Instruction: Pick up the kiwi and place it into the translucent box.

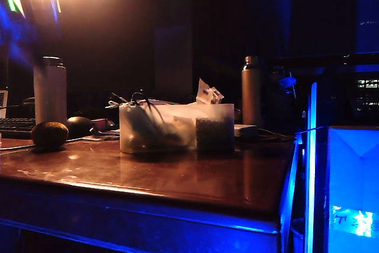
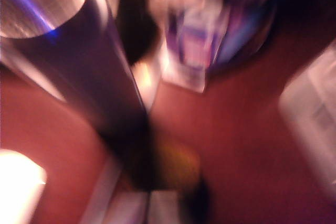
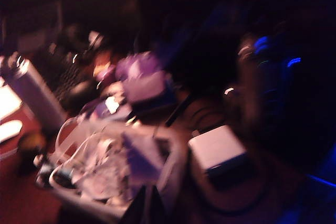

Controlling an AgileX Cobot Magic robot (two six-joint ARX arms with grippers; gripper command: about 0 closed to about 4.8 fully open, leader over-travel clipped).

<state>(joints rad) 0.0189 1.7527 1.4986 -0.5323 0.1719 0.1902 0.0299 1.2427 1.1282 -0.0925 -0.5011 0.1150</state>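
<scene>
The kiwi [image 1: 49, 134], a dull brown oval, lies on the wooden table [image 1: 195, 176] at the left, next to a black mouse [image 1: 80, 126]. The translucent box [image 1: 176, 126] stands mid-table with cables and packets showing through its walls. My left arm shows as a blue blur at the upper left in the exterior view. The left wrist view is badly blurred: my left gripper [image 2: 149, 208] has its pale pads almost touching, with nothing between them, above a yellowish-brown blob that may be the kiwi [image 2: 176, 163]. My right gripper [image 3: 149, 208] shows two dark tips close together, over the near wall of the translucent box [image 3: 105, 166].
A tall white bottle [image 1: 50, 90] stands behind the kiwi and a brown bottle [image 1: 251, 90] behind the box. A keyboard [image 1: 16, 126] lies at the far left. A glowing blue-lit box [image 1: 352, 188] stands off the table's right edge. A white adapter [image 3: 215, 148] sits beside the box.
</scene>
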